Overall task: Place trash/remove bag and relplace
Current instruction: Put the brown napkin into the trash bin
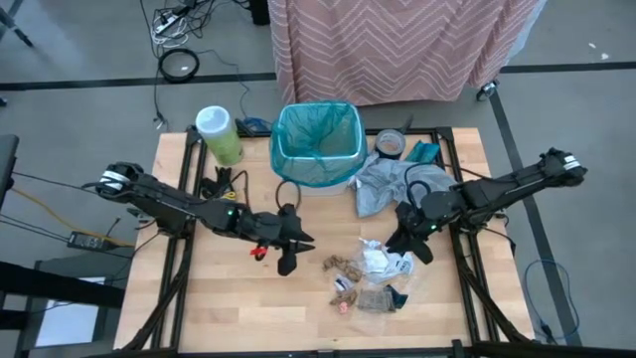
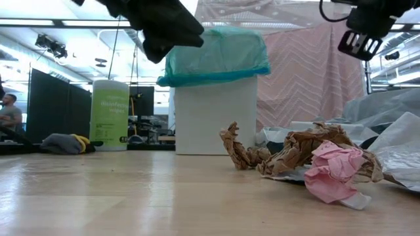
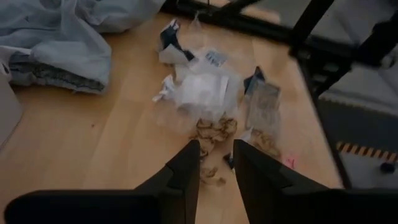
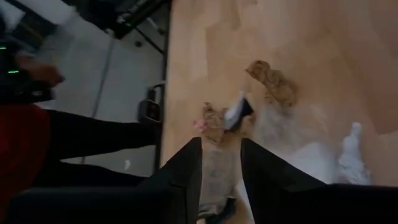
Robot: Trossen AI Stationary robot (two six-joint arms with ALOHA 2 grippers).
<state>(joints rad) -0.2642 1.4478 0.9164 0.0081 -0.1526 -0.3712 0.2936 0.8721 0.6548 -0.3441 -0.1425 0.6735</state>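
The trash (image 1: 373, 278), white wrappers, brown crumpled bits and a clear packet, lies loose on the wooden table (image 1: 219, 308) right of centre; the low view shows its brown paper (image 2: 289, 151). The teal bag (image 1: 316, 139) lines the small white bin (image 2: 216, 115) at the table's far middle, its edge folded over the rim. My left gripper (image 1: 290, 249) hovers left of the trash, fingers (image 3: 186, 165) open and slanting down toward it. My right gripper (image 1: 412, 244) hovers above the pile's far right, open, with nothing between its fingers (image 4: 186, 165).
A pale grey cloth (image 1: 393, 179) lies crumpled right of the bin. A green canister (image 1: 219, 134) stands at the far left, a tape roll (image 1: 390, 144) beside the bin. Small black items (image 1: 260, 251) lie behind my left arm. Bare wood lies along the near edge.
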